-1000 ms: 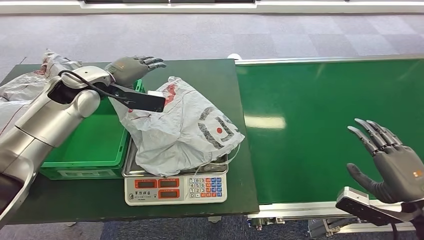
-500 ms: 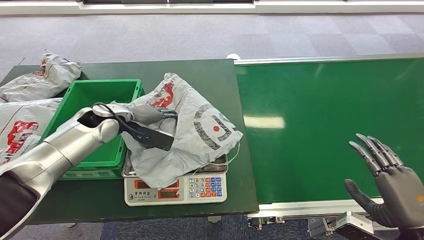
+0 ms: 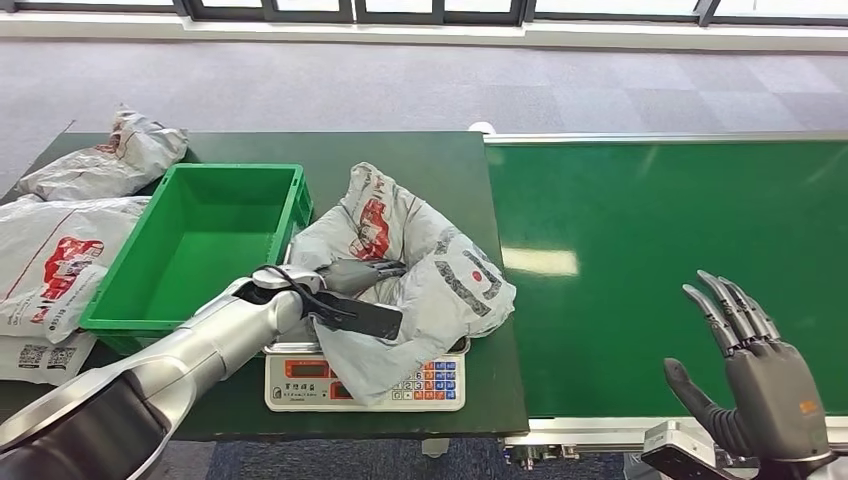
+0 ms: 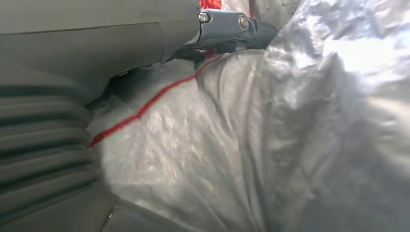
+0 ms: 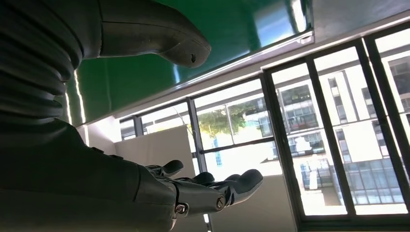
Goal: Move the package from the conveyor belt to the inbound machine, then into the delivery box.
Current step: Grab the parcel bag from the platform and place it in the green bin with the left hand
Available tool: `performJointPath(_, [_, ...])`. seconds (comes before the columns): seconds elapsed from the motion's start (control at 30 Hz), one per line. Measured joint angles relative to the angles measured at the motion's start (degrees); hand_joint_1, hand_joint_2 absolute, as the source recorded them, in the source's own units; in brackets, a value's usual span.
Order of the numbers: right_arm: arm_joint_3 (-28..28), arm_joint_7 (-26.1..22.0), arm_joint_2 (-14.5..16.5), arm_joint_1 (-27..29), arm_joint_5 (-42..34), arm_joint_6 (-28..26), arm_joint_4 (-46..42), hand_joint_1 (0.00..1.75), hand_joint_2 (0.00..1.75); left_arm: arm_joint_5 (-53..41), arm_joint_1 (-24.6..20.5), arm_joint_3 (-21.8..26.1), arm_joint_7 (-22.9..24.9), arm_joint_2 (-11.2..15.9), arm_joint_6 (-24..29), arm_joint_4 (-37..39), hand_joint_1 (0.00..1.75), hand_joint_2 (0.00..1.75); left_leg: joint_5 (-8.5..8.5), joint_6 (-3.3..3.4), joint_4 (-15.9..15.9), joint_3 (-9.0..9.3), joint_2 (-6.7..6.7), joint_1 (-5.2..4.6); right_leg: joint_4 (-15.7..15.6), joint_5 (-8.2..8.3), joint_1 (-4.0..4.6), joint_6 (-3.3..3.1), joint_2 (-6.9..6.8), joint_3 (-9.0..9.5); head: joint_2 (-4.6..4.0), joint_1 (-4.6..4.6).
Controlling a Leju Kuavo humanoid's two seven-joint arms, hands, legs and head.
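A crumpled grey plastic package [image 3: 440, 290] with red and black print lies on the tray of the white scale [image 3: 365, 385], the inbound machine. My left hand [image 3: 360, 275] lies on the package's left side, fingers pointing into a fold. The left wrist view shows that hand [image 4: 145, 38] pressed against the grey film of the package [image 4: 290, 145]; whether the fingers grip it is hidden. The green delivery box [image 3: 200, 240] stands just left of the scale with nothing in it. My right hand [image 3: 760, 380] hovers with fingers spread over the near edge of the green conveyor belt [image 3: 650, 250]; in the right wrist view the hand [image 5: 145, 183] holds nothing.
Two more grey packages [image 3: 50, 260] [image 3: 110, 160] lie at the table's left end beside the box. The dark green table ends close in front of the scale. The belt runs off to the right, and beyond the table is grey carpet.
The whole picture has shifted, so the camera moved. My left arm came down from above the box, and its hand now rests lower on the package. My right hand shifted slightly at the same height.
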Motion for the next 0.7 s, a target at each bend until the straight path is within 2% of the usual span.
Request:
performJointPath(0.13, [0.8, -0.3, 0.6, -0.8, -0.1, -1.0, 0.2, 0.0, 1.75, -1.9, 0.1, 0.7, -0.2, -1.6, 2.7, 1.0, 1.75, 1.75, 0.01, 0.02, 0.0, -0.06, -0.02, -0.03, 0.0, 0.15, -0.04, 0.09, -0.01, 0.01, 0.0, -0.01])
performJointPath(0.37, [2.5, -0.3, 1.8, -2.6, -0.1, -1.9, 1.5, 0.0, 1.75, -6.7, 0.0, 1.3, 0.6, -1.8, 7.2, 1.2, 1.75, 1.75, -0.03, -0.02, 0.0, -0.12, 0.26, -0.01, 0.0, 0.18, 0.0, 0.03, 0.2, -0.2, 0.0, -0.01])
performJointPath(0.53, [2.8, -0.4, 2.7, -1.6, -0.6, -2.7, 1.7, 0.0, 1.75, -11.6, 0.2, 1.9, 2.2, -0.4, 10.2, 0.0, 1.75, 1.75, -0.14, -0.2, -0.1, -0.02, 0.71, 0.04, 0.0, 0.22, 0.06, -0.12, 0.65, -0.36, 0.0, -0.01])
performJointPath(0.7, [2.5, -1.1, 3.7, 1.2, -0.8, -3.1, 1.3, 0.0, 1.75, -16.0, 0.6, 3.4, 3.9, 2.7, 11.6, -3.4, 1.75, 1.75, -0.37, -0.38, -0.3, 0.42, 1.26, 0.05, 0.1, 0.13, 0.09, -0.33, 1.18, -0.25, 0.0, 0.0])
